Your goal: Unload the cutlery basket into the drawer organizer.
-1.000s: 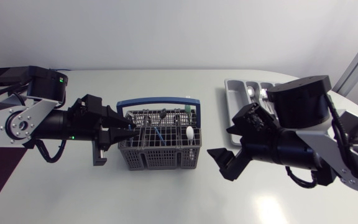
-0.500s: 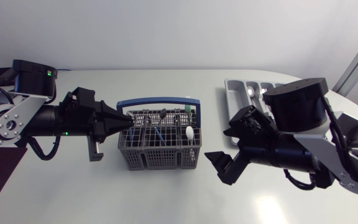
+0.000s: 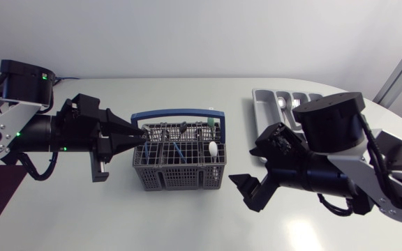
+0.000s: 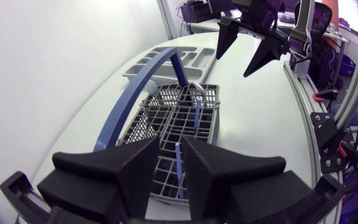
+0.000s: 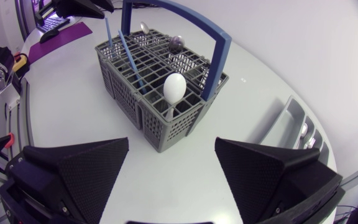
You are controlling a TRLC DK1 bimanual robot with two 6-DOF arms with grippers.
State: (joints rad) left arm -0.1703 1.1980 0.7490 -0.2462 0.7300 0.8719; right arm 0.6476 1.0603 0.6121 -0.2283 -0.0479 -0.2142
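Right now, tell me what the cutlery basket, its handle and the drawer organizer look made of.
Cutlery basket: grey moulded plastic, judging by its matte lattice walls. Handle: likely blue plastic; smooth, uniform colour with a faint sheen. Drawer organizer: probably light grey plastic; rounded moulded compartments with a soft gloss, though painted metal cannot be excluded.

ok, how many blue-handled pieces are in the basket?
2. One blue handle stands upright at the basket end nearest the left gripper; the other blue handle leans mid-basket. Shorter ones may be hidden in the cells.
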